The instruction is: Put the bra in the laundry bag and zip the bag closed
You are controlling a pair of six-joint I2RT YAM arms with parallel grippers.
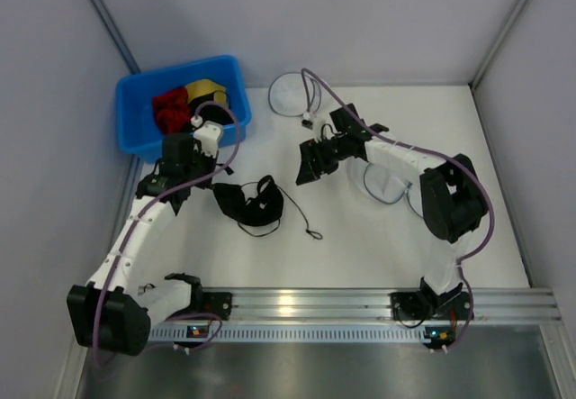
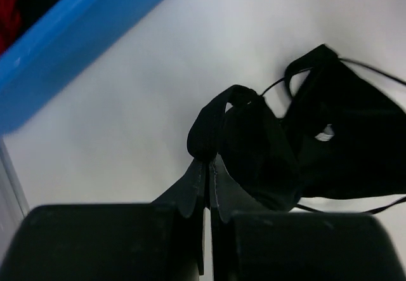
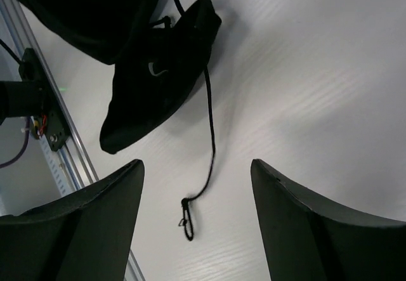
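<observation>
White arm links [image 1: 396, 156], black joint housings [image 1: 447, 203], looping purple cables [image 1: 489, 210], matte black gripper fingers [image 3: 82, 224].

No readable text, label, brand or number shows in any view.

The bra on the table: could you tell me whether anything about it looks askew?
Yes. The bra lies bunched, pinched at one edge by the left gripper, and one thin strap trails loose across the table toward the open right gripper.
</observation>
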